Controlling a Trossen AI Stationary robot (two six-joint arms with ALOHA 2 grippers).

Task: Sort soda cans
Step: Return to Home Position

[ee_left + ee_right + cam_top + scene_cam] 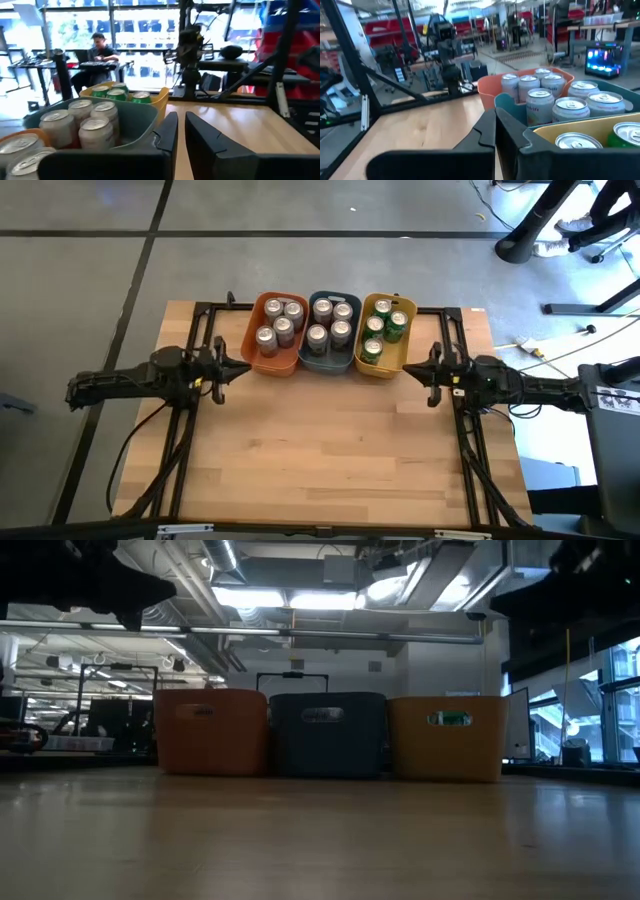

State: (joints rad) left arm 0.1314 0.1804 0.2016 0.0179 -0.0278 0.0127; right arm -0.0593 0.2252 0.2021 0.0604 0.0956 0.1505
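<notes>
Three bins stand side by side at the table's far middle: an orange bin (pixel 262 352), a grey-blue bin (pixel 328 363) and a yellow bin (pixel 392 363). Each holds several upright soda cans with silver tops. The cans in the yellow bin (pixel 384 326) are green; those in the grey-blue bin (pixel 330 320) and orange bin (pixel 280 325) look silver from above. My left gripper (pixel 243 369) hovers just left of the orange bin, shut and empty (pixel 181 131). My right gripper (pixel 408 370) hovers just right of the yellow bin, shut and empty (pixel 495 125).
Black frame rails (pixel 200 330) run along the table's left, right and far sides. Bare wooden tabletop (pixel 330 450) lies between the bins and the near edge. A person (pixel 97 50) sits at a desk in the room beyond the table.
</notes>
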